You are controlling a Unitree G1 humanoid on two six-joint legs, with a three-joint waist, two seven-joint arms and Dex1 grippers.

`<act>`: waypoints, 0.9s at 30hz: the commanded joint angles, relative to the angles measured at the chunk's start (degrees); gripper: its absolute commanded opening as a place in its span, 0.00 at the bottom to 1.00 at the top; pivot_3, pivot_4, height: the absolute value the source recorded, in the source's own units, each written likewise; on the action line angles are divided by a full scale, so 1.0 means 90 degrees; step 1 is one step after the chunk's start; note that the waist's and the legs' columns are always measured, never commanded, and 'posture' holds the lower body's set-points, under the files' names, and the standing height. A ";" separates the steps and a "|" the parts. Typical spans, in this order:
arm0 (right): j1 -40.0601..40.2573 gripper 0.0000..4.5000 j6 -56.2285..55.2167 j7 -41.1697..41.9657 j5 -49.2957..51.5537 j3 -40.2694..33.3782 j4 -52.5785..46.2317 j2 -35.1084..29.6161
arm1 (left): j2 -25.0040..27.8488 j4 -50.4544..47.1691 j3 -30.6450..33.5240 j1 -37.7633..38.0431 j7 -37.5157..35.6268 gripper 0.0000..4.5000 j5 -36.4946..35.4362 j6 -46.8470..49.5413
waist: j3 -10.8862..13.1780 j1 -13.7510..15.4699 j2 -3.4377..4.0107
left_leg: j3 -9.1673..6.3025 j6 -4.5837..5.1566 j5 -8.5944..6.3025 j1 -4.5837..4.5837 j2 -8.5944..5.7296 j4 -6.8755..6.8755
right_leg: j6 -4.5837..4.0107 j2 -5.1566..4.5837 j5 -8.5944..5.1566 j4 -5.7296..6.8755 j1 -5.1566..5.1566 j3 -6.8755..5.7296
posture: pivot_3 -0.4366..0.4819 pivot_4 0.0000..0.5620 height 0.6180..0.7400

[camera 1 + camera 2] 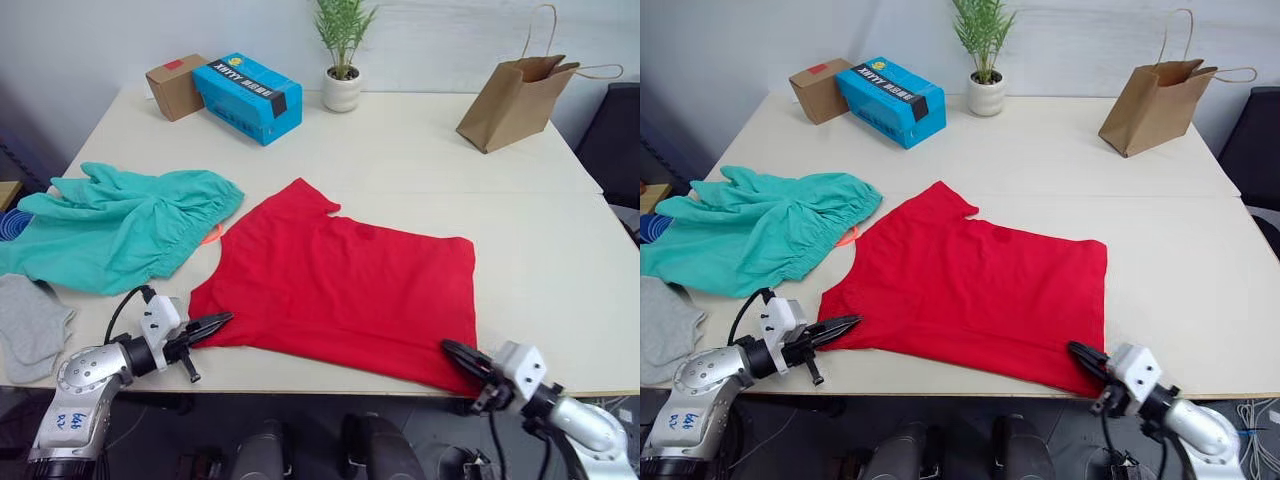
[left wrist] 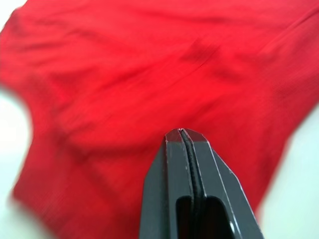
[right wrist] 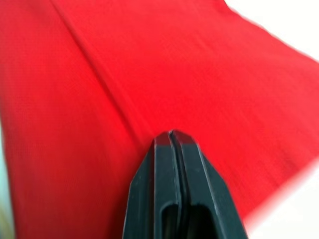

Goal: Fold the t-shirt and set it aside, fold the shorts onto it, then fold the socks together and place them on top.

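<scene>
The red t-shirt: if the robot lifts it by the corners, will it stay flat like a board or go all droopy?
The plain red cotton t-shirt will probably droop: it lies limp and creased on the pale table. It looks thin, so likely light. Lifted by the near corners, the middle may sag.

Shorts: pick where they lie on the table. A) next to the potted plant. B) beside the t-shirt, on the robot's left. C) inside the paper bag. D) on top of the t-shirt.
B: the shorts lie spread on the table to the robot's left of the t-shirt, not stacked on it.
</scene>
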 commanded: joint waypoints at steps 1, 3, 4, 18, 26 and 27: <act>0.0260 0.00 0.0120 0.0221 0.0320 -0.0429 -0.0118 -0.0288 | 0.0222 -0.0012 0.0267 -0.0045 -0.0186 0.00 -0.0188 -0.0076 | 0.0000 -0.0005 0.0001 | -0.0001 0.0000 0.0000 0.0000 0.0000 0.0000 | 0.0000 0.0000 0.0000 0.0000 0.0000 0.0000 | 0.48 0.27 1.00; 0.0452 0.00 0.0600 0.0393 0.0853 -0.0636 -0.0562 -0.0459 | 0.0370 -0.0327 0.0357 0.0057 -0.0414 0.00 -0.0458 0.0141 | 0.0005 -0.0018 0.0010 | 0.0000 0.0000 0.0000 0.0000 0.0000 0.0000 | -0.0001 0.0000 -0.0001 0.0001 -0.0001 0.0000 | 0.48 0.27 1.00; 0.0612 0.00 0.0855 0.0559 0.1098 -0.0688 -0.0881 -0.0608 | 0.0491 -0.0529 0.0385 0.0136 -0.0527 0.04 -0.0537 0.0224 | 0.0006 -0.0022 0.0012 | 0.0000 -0.0002 -0.0001 -0.0001 0.0002 -0.0002 | -0.0005 0.0000 -0.0003 0.0002 -0.0002 0.0001 | 0.48 0.27 1.00; 0.0686 0.49 0.1122 0.0889 0.0137 -0.0110 -0.1732 -0.1139 | 0.1278 -0.0802 0.0403 0.1162 -0.0977 0.65 0.0502 -0.0937 | 0.0007 -0.0008 0.0021 | 0.0001 -0.0013 0.0002 0.0005 0.0006 -0.0039 | -0.0021 0.0007 -0.0013 -0.0030 -0.0006 -0.0005 | 0.48 0.27 1.00; 0.0357 0.49 0.0965 0.1021 -0.0166 0.0148 -0.1214 -0.1163 | 0.1321 -0.0516 0.0212 0.0986 -0.0786 0.65 0.0823 -0.0995 | 0.0006 0.0000 0.0024 | 0.0001 -0.0011 0.0003 0.0002 0.0006 -0.0049 | -0.0019 0.0007 -0.0012 -0.0034 -0.0007 -0.0010 | 0.48 0.27 1.00; 0.0296 0.49 0.0859 0.1008 -0.0305 0.0203 -0.1077 -0.1167 | 0.1352 -0.0431 0.0156 0.0936 -0.0763 0.65 0.0910 -0.0974 | 0.0006 -0.0001 0.0024 | 0.0001 -0.0010 0.0004 0.0003 0.0006 -0.0049 | -0.0018 0.0007 -0.0012 -0.0034 -0.0007 -0.0010 | 0.48 0.27 1.00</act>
